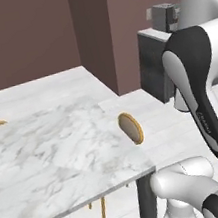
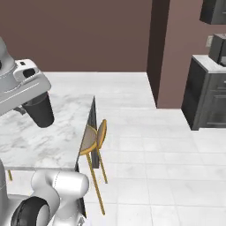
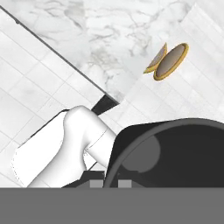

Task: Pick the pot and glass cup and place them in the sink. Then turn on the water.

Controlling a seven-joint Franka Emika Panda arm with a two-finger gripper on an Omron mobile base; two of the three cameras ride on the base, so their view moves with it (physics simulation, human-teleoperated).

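The fingers were closed on the small dark grey glass tumbler (image 2: 39, 111), held in the air above the white marble worktop (image 2: 48, 141) near its edge, beside a tan-seated, gold-framed chair (image 2: 96, 137).

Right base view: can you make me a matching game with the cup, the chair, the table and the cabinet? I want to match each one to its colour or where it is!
Things:
1. cup
2. chair
3. table
4. cabinet

Clues:
A. white marble top
B. stands on the floor by the brown wall
C. lifted up in the air
D. thin gold legs

Pairs: 1-C, 2-D, 3-A, 4-B
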